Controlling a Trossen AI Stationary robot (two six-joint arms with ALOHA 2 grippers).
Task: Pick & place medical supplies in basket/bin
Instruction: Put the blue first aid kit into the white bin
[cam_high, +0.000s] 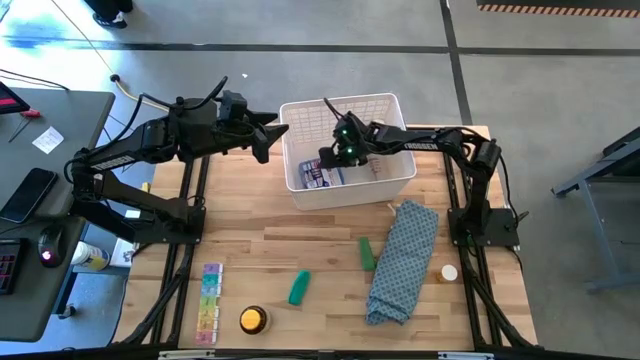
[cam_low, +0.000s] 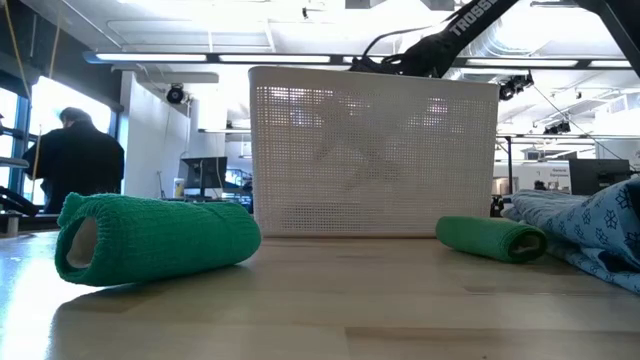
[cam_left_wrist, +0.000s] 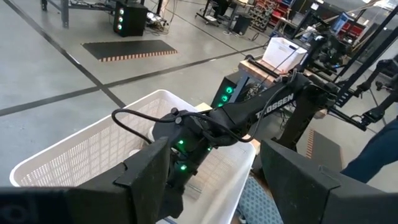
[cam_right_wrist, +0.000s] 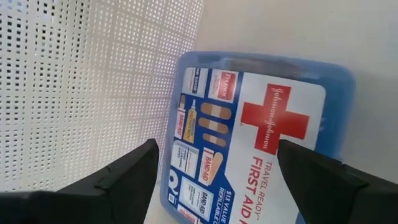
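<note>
The blue-white first aid pack (cam_right_wrist: 249, 143) lies on the floor of the white basket (cam_high: 395, 105), against its lattice wall, and the right end effector (cam_high: 330, 160) hangs just above it inside the basket, fingers apart and touching nothing. The left end effector (cam_high: 275, 138) waits just outside the basket's left wall, fingers apart and empty. Nearer on the table (cam_high: 300, 240) lie two green rolls (cam_high: 299, 287) (cam_high: 366, 252), the rainbow pill organiser (cam_high: 209, 303), the yellow tin (cam_high: 253, 319) and the blue patterned cloth (cam_high: 403, 260).

The right hand (cam_right_wrist: 214, 171), fingers apart, hovers over the blue-white first-aid pack (cam_right_wrist: 255, 137) lying inside the basket, beside its lattice wall (cam_right_wrist: 93, 74).
</note>
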